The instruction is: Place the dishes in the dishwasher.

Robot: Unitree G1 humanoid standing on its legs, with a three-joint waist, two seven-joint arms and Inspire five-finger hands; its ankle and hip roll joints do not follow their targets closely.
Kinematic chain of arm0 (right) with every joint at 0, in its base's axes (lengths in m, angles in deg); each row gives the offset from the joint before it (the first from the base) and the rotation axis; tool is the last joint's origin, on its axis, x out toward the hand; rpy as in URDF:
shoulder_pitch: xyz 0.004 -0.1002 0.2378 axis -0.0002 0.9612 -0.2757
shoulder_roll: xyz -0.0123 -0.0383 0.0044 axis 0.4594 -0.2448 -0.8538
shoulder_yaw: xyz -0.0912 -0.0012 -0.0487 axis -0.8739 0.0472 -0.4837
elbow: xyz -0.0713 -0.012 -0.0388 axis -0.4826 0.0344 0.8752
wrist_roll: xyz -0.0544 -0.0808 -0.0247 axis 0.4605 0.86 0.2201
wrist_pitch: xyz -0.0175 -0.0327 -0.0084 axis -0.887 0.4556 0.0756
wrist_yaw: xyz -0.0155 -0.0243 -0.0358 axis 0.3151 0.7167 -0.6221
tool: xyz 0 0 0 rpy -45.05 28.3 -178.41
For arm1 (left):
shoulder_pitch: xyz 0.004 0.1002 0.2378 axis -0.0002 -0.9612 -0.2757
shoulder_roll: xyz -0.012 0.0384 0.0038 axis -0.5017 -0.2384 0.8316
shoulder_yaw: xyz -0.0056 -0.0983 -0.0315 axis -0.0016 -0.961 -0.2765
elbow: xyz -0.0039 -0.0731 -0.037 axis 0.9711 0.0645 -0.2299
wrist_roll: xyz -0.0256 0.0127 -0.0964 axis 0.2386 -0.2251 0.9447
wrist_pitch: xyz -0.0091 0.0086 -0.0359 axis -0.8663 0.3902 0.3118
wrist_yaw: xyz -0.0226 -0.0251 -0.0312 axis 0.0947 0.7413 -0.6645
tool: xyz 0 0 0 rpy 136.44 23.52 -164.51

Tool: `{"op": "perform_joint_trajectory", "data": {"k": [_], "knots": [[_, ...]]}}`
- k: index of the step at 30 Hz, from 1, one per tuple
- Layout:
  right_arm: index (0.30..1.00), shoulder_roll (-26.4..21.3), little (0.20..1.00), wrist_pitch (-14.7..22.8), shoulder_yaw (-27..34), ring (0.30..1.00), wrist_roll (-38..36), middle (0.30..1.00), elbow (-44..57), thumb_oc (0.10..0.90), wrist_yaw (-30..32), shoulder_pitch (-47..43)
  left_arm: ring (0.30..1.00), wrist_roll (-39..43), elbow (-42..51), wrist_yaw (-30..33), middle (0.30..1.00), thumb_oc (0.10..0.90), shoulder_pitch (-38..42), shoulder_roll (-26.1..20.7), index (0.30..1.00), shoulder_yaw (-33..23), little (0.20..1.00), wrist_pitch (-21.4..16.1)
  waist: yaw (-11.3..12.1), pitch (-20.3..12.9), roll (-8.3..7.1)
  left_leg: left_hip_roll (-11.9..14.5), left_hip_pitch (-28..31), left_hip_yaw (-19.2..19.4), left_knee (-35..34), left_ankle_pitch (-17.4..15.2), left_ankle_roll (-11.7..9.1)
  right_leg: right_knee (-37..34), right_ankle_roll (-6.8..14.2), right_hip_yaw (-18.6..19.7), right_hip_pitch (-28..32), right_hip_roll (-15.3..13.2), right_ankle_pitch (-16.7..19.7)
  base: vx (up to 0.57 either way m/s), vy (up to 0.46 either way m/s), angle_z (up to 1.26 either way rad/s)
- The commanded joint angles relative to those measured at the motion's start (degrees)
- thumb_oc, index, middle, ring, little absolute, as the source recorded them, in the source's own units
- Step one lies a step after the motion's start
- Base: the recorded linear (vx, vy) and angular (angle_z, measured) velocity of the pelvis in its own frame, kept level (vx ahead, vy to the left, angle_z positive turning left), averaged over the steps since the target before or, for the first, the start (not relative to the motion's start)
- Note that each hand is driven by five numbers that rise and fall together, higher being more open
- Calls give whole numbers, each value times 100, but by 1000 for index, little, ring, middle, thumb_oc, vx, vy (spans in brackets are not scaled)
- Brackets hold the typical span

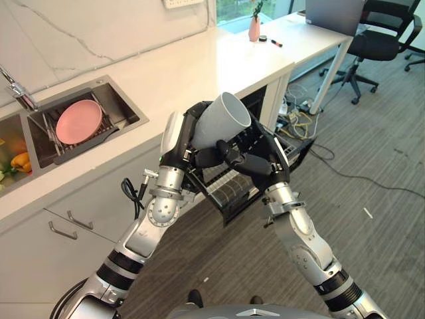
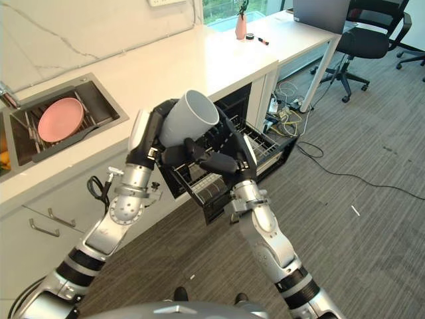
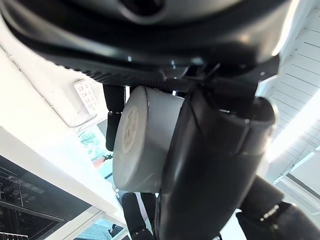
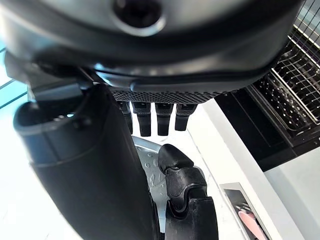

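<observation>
A pale grey cup (image 1: pixel 222 119) hangs tilted in the air above the pulled-out dishwasher rack (image 1: pixel 234 191), its mouth turned up and to the right. My left hand (image 1: pixel 174 136) is curled round its side from the left; the cup's base (image 3: pixel 134 142) shows past the fingers in the left wrist view. From the right, my right hand (image 1: pixel 255 159) is held open at the cup's lower part, fingers under it and thumb alongside, with the cup's wall (image 4: pixel 147 170) showing between them. A pink plate (image 1: pixel 78 121) stands in the sink's drying rack.
The sink (image 1: pixel 126 109) is set in the white counter (image 1: pixel 199 63) at the left, with cupboard drawers below. At the far right stand a white desk (image 1: pixel 312 36) with a pink vase (image 1: pixel 254 28), an office chair (image 1: pixel 378 43) and cables on the carpet.
</observation>
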Motion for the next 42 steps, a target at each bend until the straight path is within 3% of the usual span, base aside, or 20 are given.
{"op": "perform_joint_trajectory", "data": {"k": [1,9,10,15,23,24,28,34,42], "knots": [[900,326,900,410,50,900,290,900,800,800,-28,-761,300,-468,151,116,300,400,508,-66,300,178,300,-434,29,-500,-202,66,232,-62,31,-277,-152,63,513,18,-39,-135,26,0,0,0],[900,456,900,458,-15,900,222,900,794,800,184,-875,300,-889,93,-2,300,400,471,-252,300,383,300,-439,39,-492,-171,56,247,-71,31,-294,-153,63,527,-2,-20,-155,17,0,0,0],[900,483,900,482,-36,900,244,900,766,800,230,-915,300,-815,2,177,300,400,495,-215,300,308,300,-444,58,-495,-182,57,245,-80,31,-288,-155,63,519,-10,-17,-156,21,0,0,0],[900,620,900,463,-160,900,265,900,757,800,223,-1152,300,-784,357,-225,300,400,888,-72,300,740,300,-508,45,-493,-156,51,237,-112,31,-298,-139,63,515,-30,-9,-170,21,-4,1,2],[900,868,900,584,-188,900,356,900,727,800,478,-1300,300,-477,406,-298,300,400,1029,24,300,888,300,-504,61,-500,-144,51,267,-138,31,-310,-126,63,501,-57,27,-172,18,0,0,0],[900,856,900,634,-84,900,410,900,814,800,493,-1255,300,-425,892,-629,300,400,579,-168,300,941,300,-699,121,-486,-128,48,258,-154,31,-305,-118,63,501,-68,23,-170,24,0,0,0],[900,1082,900,811,-64,900,528,900,824,800,946,-1314,300,-309,827,-444,300,400,299,-427,300,770,300,-682,188,-483,-128,28,249,-197,31,-313,-116,63,504,-115,38,-176,9,-4,3,6],[900,1510,900,785,-422,900,371,900,650,800,1560,-1784,300,-447,258,-274,300,400,325,-317,300,931,300,-430,264,-495,-113,19,254,-228,31,-291,-127,63,471,-153,64,-177,-5,1,4,9],[900,1845,900,835,-529,900,240,900,311,800,1962,-2347,300,-721,39,-347,300,400,556,-312,300,1213,300,-394,361,-502,-120,13,216,-283,31,-279,-133,63,455,-192,56,-182,-7,0,0,0]]}}
